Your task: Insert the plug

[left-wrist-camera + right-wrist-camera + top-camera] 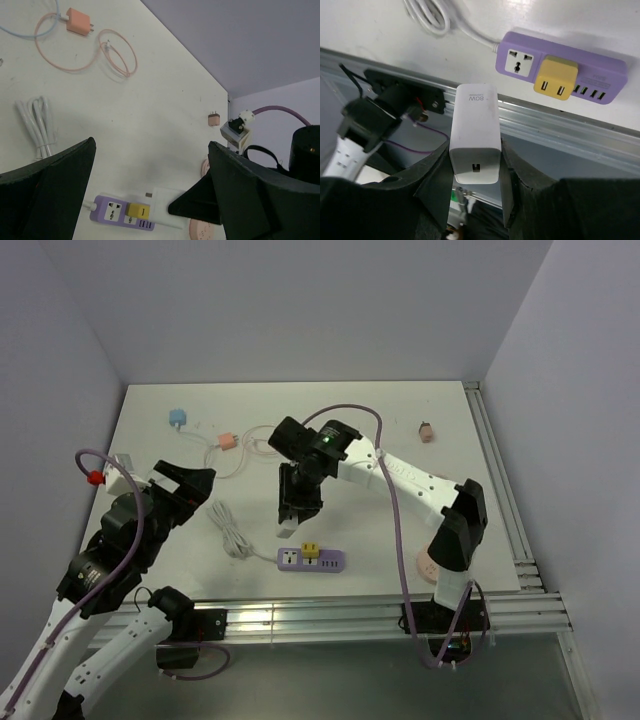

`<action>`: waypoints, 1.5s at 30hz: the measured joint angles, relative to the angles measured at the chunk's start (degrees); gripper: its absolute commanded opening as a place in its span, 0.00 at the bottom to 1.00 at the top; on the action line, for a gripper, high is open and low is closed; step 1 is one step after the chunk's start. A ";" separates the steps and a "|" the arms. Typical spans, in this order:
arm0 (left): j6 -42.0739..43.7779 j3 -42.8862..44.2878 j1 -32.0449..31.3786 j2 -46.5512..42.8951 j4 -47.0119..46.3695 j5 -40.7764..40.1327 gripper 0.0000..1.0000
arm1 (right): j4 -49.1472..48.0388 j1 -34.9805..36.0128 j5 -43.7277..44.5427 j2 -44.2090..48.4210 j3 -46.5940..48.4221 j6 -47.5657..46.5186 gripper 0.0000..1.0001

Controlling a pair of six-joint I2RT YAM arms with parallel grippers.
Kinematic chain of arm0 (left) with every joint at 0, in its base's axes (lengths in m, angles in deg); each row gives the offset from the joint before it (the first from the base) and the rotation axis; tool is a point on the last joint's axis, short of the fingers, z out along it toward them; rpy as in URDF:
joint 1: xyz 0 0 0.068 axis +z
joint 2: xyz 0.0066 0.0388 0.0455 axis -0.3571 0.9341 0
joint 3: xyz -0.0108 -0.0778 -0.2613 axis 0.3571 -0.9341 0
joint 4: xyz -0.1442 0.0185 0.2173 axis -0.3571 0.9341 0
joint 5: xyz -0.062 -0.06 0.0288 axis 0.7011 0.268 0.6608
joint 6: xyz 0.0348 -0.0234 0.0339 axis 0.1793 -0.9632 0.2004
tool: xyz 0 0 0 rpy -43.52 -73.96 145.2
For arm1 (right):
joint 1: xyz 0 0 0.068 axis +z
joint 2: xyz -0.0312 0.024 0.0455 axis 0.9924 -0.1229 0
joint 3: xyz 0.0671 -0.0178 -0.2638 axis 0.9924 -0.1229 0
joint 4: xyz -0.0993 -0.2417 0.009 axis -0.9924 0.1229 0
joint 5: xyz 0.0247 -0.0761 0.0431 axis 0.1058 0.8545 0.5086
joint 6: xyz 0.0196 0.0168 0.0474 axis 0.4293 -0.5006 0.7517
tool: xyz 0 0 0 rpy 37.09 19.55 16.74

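The white charger plug [474, 131], marked 80W, is clamped between the two fingers of the right gripper [297, 508]. The jaws press its long sides, and its USB port end faces the wrist camera. Its prongs are hidden on the far end. In the right wrist view it hangs apart from the purple power strip [602, 70], which lies toward 1 o'clock of it. In the top view the plug sits just off the strip's 11 o'clock corner. The strip lies flat at the table's 6 o'clock edge, close to the aluminium rail [350, 615]. It carries a yellow adapter [556, 75] plugged into its middle. One open universal socket [519, 62] shows at the adapter's 9 o'clock side, and a row of small ports lies toward 3 o'clock. A white coiled cable [232, 532] runs from the strip's socket end toward 10 o'clock. The left gripper [186, 486] hovers at the table's 8 o'clock side with its jaws spread wide and nothing between them. Toward the table's 12 o'clock edge lie a blue charger [178, 419] and an orange charger [227, 441] with its thin looped lead. A small pink plug [427, 431] rests well apart at 2 o'clock.
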 measured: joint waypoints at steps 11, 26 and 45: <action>0.28 -2.47 0.00 -2.14 0.02 -0.17 1.00 | 6.80 -0.66 0.09 -10.14 8.33 6.21 0.00; 0.50 -3.34 0.00 -1.97 -1.20 1.79 1.00 | 6.60 1.22 -0.98 -11.61 1.77 8.26 0.00; 0.81 -3.56 0.00 -1.68 -2.25 3.69 1.00 | 5.38 1.46 -0.20 -15.56 1.75 8.33 0.00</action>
